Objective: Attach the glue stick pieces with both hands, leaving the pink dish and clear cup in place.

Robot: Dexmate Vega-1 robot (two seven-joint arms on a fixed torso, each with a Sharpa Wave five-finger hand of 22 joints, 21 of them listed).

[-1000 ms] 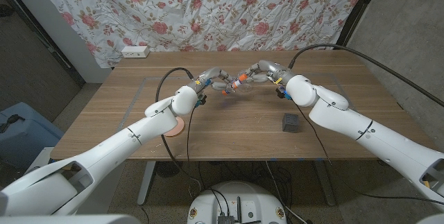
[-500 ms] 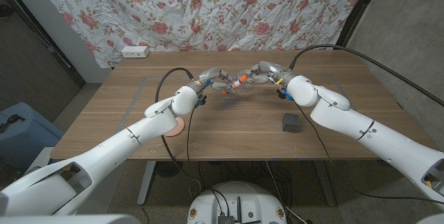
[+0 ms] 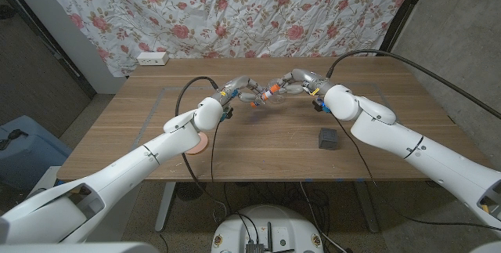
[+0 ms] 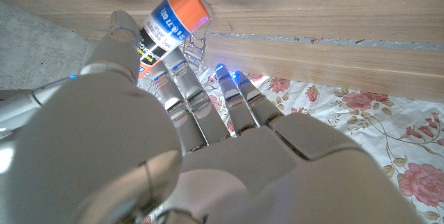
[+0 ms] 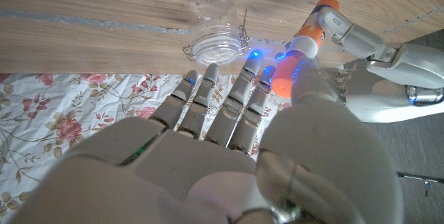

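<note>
**Glue stick held mid-air between both hands, over table centre**

Glue stick (image 3: 264,95) sits off the wood, pinched from both ends. Left hand (image 3: 241,90) holds the labelled white and orange body between thumb and fingers; left wrist view shows the orange end (image 4: 182,10) sticking out past the fingertips. Right hand (image 3: 294,81) grips the other end, its thumb lying along the orange part (image 5: 300,57). Can't tell from any view whether cap and body are fully seated or just touching.

Handling, my read: light, rigid plastic tube, smooth and round, so it will roll or twist in a loose pinch. Grip the barrel sides, not the tips, and keep both pieces coaxial before pushing.

Clear cup (image 5: 207,24) is just under the hands, glassy and probably easy to knock. Pink dish (image 3: 196,144) is near the left forearm. Small dark block (image 3: 328,138) sits well clear.
</note>
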